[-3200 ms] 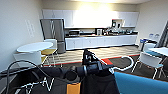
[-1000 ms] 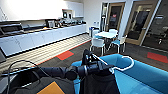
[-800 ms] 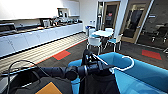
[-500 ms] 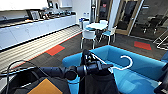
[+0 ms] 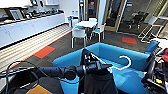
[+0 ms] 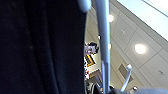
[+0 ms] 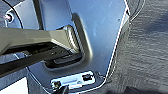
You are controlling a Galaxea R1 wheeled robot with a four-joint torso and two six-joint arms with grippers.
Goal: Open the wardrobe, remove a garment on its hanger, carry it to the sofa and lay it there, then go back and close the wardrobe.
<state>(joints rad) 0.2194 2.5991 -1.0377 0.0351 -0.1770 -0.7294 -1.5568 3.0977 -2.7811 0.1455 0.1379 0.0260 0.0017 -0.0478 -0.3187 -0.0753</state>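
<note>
- A long white counter (image 5: 30,28) with dark appliances on top runs along the wall, far off to the left of the left gripper and well beyond it.
- An orange-red floor patch (image 5: 44,51) lies on the dark carpet, ahead of the left gripper and to its left.
- The left arm reaches in from the left side of the head view; the left gripper (image 5: 96,67) sits at its end, low in the middle of the scene.
- Its jaws are clenched on the hanger (image 5: 113,63), whose white bar passes through them and slants away to the right, ending in a curved hook beyond the fingers.
- The garment (image 5: 98,83) hangs limp and black straight below the jaws; in the left wrist view it (image 6: 40,47) covers one whole side, just beside the hanger's white stem (image 6: 103,47).
- The sofa (image 5: 117,53) stands directly beyond and under the gripper, its bright blue back curving behind the hanger's hook.
- A white table with white-and-blue chairs (image 5: 80,33) stands past the sofa, well apart from the jaws.
- A second red floor patch (image 5: 129,40) lies further right, near glass doors.
- The right arm is out of the head view; whether the right gripper's jaws are released or clenched cannot be told.
</note>
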